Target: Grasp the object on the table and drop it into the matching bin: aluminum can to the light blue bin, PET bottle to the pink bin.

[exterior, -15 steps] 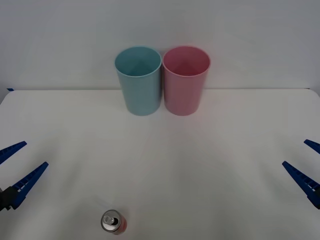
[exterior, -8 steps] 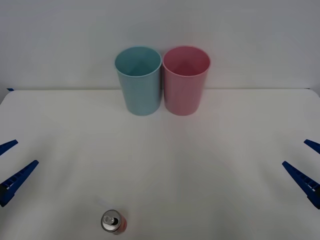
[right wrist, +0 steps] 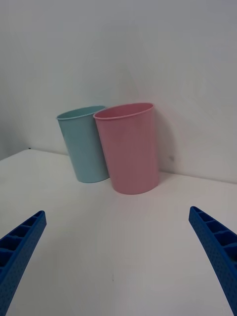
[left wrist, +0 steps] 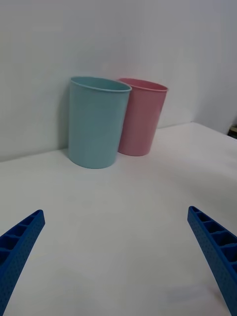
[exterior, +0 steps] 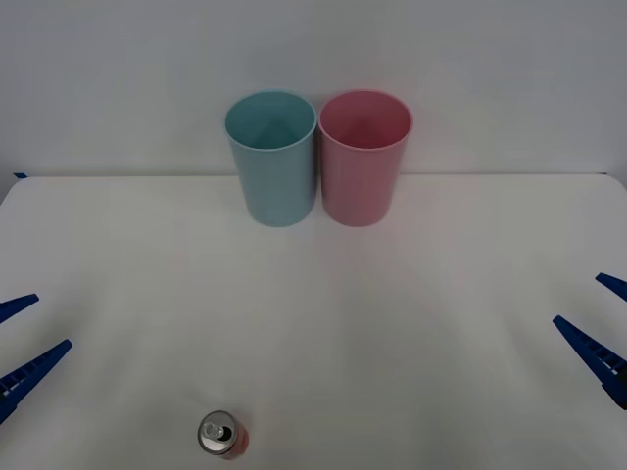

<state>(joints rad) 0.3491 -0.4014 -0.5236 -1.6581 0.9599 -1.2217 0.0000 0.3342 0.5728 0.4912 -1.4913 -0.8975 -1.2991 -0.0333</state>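
A small red aluminum can point(exterior: 222, 435) with a silver top stands upright on the white table point(exterior: 323, 323) near its front edge, left of centre. The light blue bin point(exterior: 271, 158) point(right wrist: 83, 144) point(left wrist: 97, 122) and the pink bin point(exterior: 362, 157) point(right wrist: 129, 147) point(left wrist: 142, 116) stand side by side at the back, touching. At the left edge my left gripper point(exterior: 22, 338) point(left wrist: 116, 264) is open, well left of the can. My right gripper point(exterior: 600, 315) point(right wrist: 116, 264) is open at the right edge, far from the can.
A plain white wall rises behind the bins. A broad stretch of white tabletop lies between the bins and the can.
My left gripper has drawn back toward the left edge and slightly toward the front. The can, the bins and the right gripper have not moved.
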